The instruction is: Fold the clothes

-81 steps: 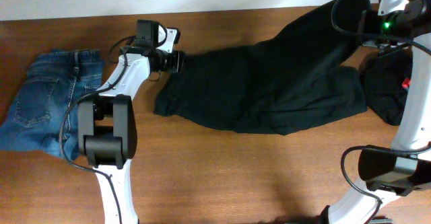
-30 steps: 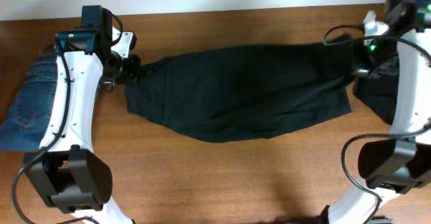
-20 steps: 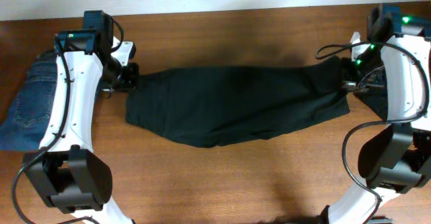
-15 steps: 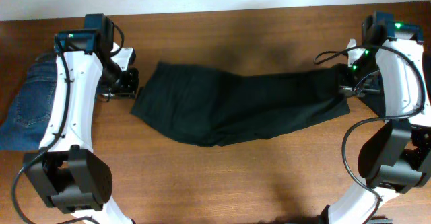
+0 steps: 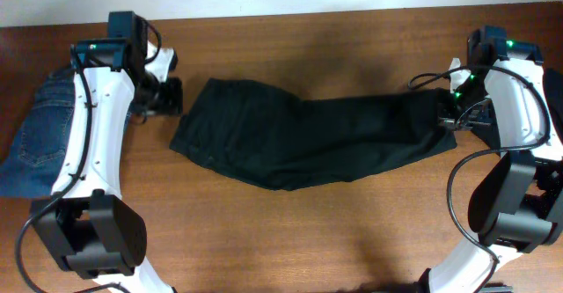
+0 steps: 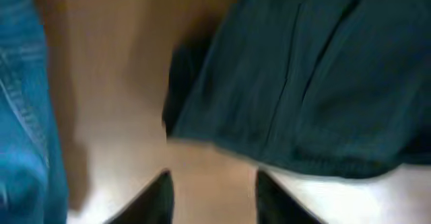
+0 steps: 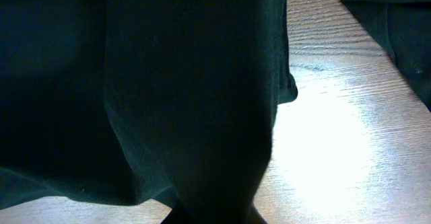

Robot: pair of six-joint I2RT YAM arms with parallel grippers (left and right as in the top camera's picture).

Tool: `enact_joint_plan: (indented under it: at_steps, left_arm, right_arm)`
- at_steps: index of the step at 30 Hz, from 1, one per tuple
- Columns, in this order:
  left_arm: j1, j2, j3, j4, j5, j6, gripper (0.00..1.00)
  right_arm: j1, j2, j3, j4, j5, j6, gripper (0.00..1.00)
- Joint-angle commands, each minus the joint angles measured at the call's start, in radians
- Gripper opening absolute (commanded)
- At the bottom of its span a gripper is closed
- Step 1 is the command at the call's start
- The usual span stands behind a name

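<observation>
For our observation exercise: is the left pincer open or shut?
Open: the left pincer shows bare table between its fingers; the black trousers lie free ahead.

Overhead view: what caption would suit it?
Black trousers lie across the table, right gripper pinching one end, left gripper open beside the other.

Black trousers [image 5: 308, 143], blue jeans [image 5: 40, 143] (brown table [image 5: 308, 240])

Black trousers [image 5: 308, 143]: one
Other black garment [image 7: 404, 29]: one
Jeans [image 5: 40, 143]: one
Arms: two, left arm [image 5: 88, 126], right arm [image 5: 521, 99]
Bench [image 5: 352, 231]: one
</observation>
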Motion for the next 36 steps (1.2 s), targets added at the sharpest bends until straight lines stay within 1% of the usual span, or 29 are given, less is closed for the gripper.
enact_joint_plan:
  at_steps: [1, 3, 6, 9, 11, 13, 16, 17, 19, 21, 22, 23, 25, 26, 28, 30, 31, 33, 36]
  left_arm:
    - [0.003, 0.006, -0.003, 0.131, 0.035, 0.002, 0.53]
    - [-0.001, 0.017, -0.003, 0.206, 0.035, 0.002, 0.59]
    - [-0.005, 0.053, -0.003, 0.265, 0.036, 0.002, 0.62]
    - [-0.009, 0.113, -0.003, 0.286, 0.051, 0.003, 0.63]
    - [-0.014, 0.162, -0.003, 0.295, 0.09, 0.038, 0.65]
    - [-0.023, 0.22, -0.003, 0.312, 0.125, 0.053, 0.69]
    - [-0.037, 0.288, -0.003, 0.344, 0.153, 0.101, 0.7]
    - [-0.044, 0.309, -0.003, 0.354, 0.157, 0.111, 0.73]
    - [-0.056, 0.349, -0.003, 0.364, 0.171, 0.117, 0.74]
    - [-0.071, 0.382, -0.003, 0.354, 0.258, 0.157, 0.73]
    - [-0.073, 0.382, -0.003, 0.349, 0.275, 0.159, 0.68]
    - [-0.075, 0.378, -0.001, 0.346, 0.287, 0.158, 0.46]
    - [-0.073, 0.362, 0.008, 0.332, 0.286, 0.158, 0.19]
    - [-0.069, 0.353, 0.016, 0.318, 0.286, 0.158, 0.11]
    - [-0.059, 0.33, 0.038, 0.275, 0.286, 0.158, 0.05]
    - [-0.047, 0.299, 0.065, 0.221, 0.286, 0.153, 0.01]
    - [-0.03, 0.263, 0.09, 0.155, 0.28, 0.134, 0.01]
    - [-0.011, 0.227, 0.105, 0.082, 0.254, 0.103, 0.01]
    - [0.02, 0.171, 0.109, -0.058, 0.177, 0.048, 0.01]
  right_arm:
    - [-0.003, -0.003, -0.006, 0.008, 0.012, 0.001, 0.05]
    - [-0.003, -0.003, -0.006, 0.008, 0.012, 0.001, 0.05]
    - [-0.003, -0.003, -0.006, 0.008, 0.012, 0.001, 0.05]
    - [-0.003, -0.003, -0.006, 0.008, 0.011, 0.001, 0.05]
    - [-0.002, -0.003, -0.006, 0.009, 0.011, 0.001, 0.05]
    - [-0.002, -0.003, -0.006, 0.009, 0.006, 0.001, 0.05]
    - [-0.002, -0.003, -0.006, 0.008, 0.004, 0.001, 0.05]
    - [-0.002, -0.003, -0.006, 0.008, 0.004, 0.001, 0.05]
    - [-0.002, -0.003, -0.006, 0.008, 0.004, 0.001, 0.05]
    - [-0.002, -0.003, -0.006, 0.008, 0.003, 0.001, 0.05]
    - [-0.002, -0.003, -0.006, 0.008, 0.004, 0.001, 0.05]
    - [-0.002, -0.003, -0.006, 0.008, 0.003, 0.001, 0.04]
    - [-0.002, -0.003, -0.006, 0.008, 0.004, 0.001, 0.04]
    - [-0.002, -0.003, -0.006, 0.008, 0.004, 0.001, 0.04]
    - [-0.002, -0.003, -0.006, 0.008, 0.004, 0.001, 0.04]
    - [-0.002, -0.003, -0.006, 0.009, 0.004, 0.001, 0.04]
    - [-0.002, -0.003, -0.006, 0.011, 0.004, 0.001, 0.04]
    - [-0.002, -0.003, -0.006, 0.014, 0.004, 0.001, 0.04]
    - [-0.002, -0.003, -0.006, 0.019, 0.004, 0.001, 0.04]
